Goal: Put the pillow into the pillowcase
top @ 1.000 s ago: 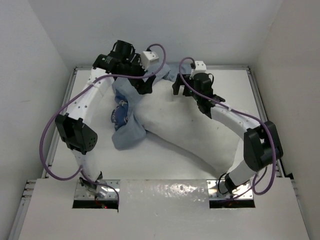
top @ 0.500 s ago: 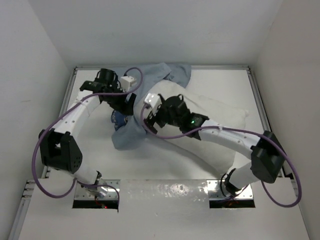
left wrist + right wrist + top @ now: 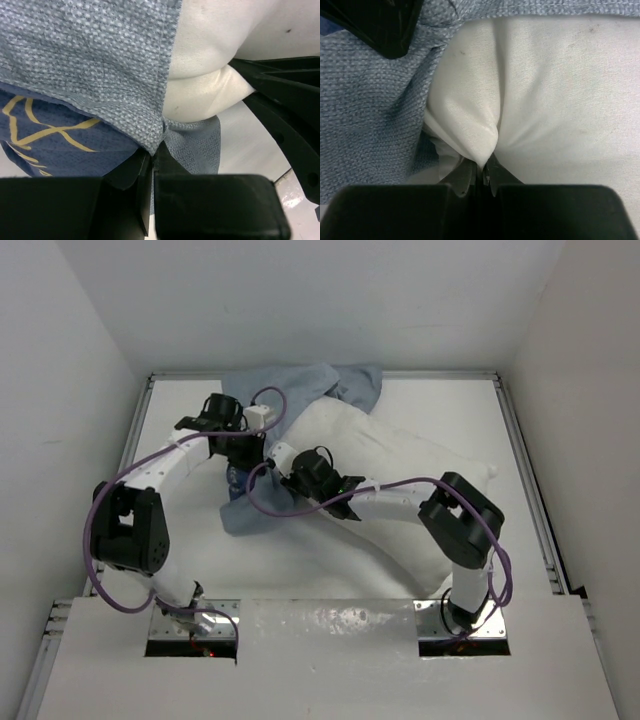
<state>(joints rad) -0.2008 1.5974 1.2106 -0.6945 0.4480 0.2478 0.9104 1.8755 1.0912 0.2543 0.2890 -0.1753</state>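
The white pillow (image 3: 400,475) lies slantwise across the table's middle and right. The blue pillowcase (image 3: 262,508) is bunched over the pillow's left end and trails to the back (image 3: 320,385). My left gripper (image 3: 250,445) is shut on the pillowcase's hemmed edge (image 3: 159,135), with navy printed cloth (image 3: 60,145) to its left. Just right of it, my right gripper (image 3: 290,468) is shut on a pinched fold of the pillow (image 3: 482,140), where the pillowcase's grey-blue cloth (image 3: 370,100) lies alongside. The two grippers are close together at the pillow's left end.
White walls enclose the table on the left (image 3: 70,440), back and right. A metal rail (image 3: 525,470) runs along the right edge. The right arm's elbow (image 3: 460,515) lies over the pillow, and the left arm's elbow (image 3: 125,530) stands near the left edge.
Both arms came down from the back toward the pillow's left end. Both grippers went from open to shut, the left on the pillowcase's edge, the right on the pillow.
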